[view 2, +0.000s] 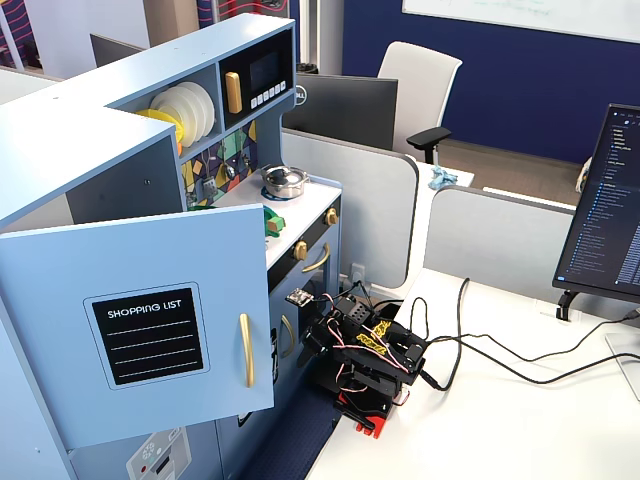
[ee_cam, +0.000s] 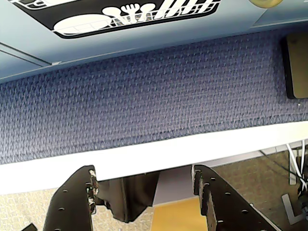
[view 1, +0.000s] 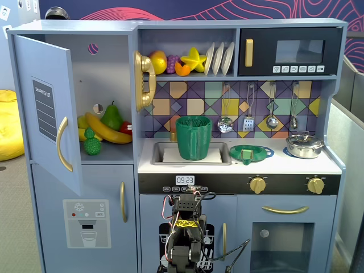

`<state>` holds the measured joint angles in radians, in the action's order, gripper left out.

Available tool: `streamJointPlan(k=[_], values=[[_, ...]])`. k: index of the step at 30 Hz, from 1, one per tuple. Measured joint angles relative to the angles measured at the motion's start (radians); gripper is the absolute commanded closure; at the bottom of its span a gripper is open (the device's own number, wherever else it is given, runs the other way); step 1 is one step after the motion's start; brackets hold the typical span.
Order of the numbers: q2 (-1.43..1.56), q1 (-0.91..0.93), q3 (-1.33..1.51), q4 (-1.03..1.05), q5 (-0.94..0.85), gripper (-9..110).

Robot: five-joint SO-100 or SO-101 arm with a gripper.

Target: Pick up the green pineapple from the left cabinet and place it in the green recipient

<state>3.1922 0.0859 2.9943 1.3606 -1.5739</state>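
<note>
The green pineapple (view 1: 92, 143) stands on the shelf of the left cabinet (view 1: 105, 62), in front of a banana and a pear. The cabinet's blue door (view 1: 45, 108) is swung open and also shows in a fixed view (view 2: 140, 320). The green recipient (view 1: 193, 137) stands upright in the sink. My arm (view 1: 185, 227) is folded low in front of the kitchen, far below both. In the wrist view my gripper (ee_cam: 144, 178) is part open and empty, its jaws a little apart over blue carpet and a white table edge.
A flat green lid (view 1: 251, 152) and a steel pot (view 1: 305, 145) sit on the counter right of the sink. A black microwave (view 1: 290, 52) and a shelf of toy fruit and plates (view 1: 193, 58) are above. Cables (view 2: 480, 350) trail across the white table.
</note>
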Motion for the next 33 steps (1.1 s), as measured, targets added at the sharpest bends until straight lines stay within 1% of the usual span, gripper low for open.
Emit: streamJointPlan(k=[4,8,10,16,18,20,22,24,26,29,31,33], values=[[0.0,-0.041,0.0,0.0,0.012,91],[0.0,-0.067,0.0,0.0,0.012,96],[0.0,-0.071,0.0,0.0,0.011,101],[0.0,-0.164,0.0,-0.012,0.011,101],[-0.011,-0.209,0.006,-0.063,0.012,98],[-0.044,-0.278,0.006,-0.216,0.011,95],[-0.08,-0.368,0.006,-0.431,-0.029,94],[-0.164,-0.469,-0.015,-0.658,-0.072,91],[-0.216,-0.578,-0.063,-0.842,-0.107,87],[-0.308,-0.732,-0.147,-1.04,-0.153,80],[-0.377,-0.805,-0.221,-1.114,-0.155,76],[-0.449,-0.833,-0.299,-1.154,-0.155,74]])
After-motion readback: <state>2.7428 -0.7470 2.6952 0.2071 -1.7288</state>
